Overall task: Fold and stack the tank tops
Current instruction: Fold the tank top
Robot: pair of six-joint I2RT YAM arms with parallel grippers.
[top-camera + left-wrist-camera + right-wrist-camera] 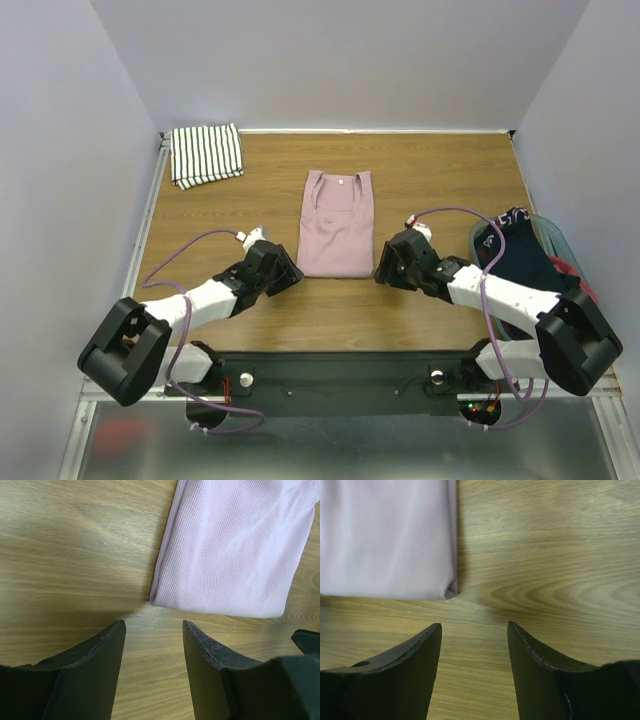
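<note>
The dusty pink tank top lies flat in the middle of the table, spread out at full width, neck end far. The striped tank top lies folded at the far left corner. My left gripper is open and empty just off the pink top's near left corner. My right gripper is open and empty just off its near right corner. Both sets of jaws hover over bare wood, touching no cloth.
A heap of dark navy cloth with red cloth and a teal edge lies at the right side of the wooden table. Grey walls close in the table on three sides.
</note>
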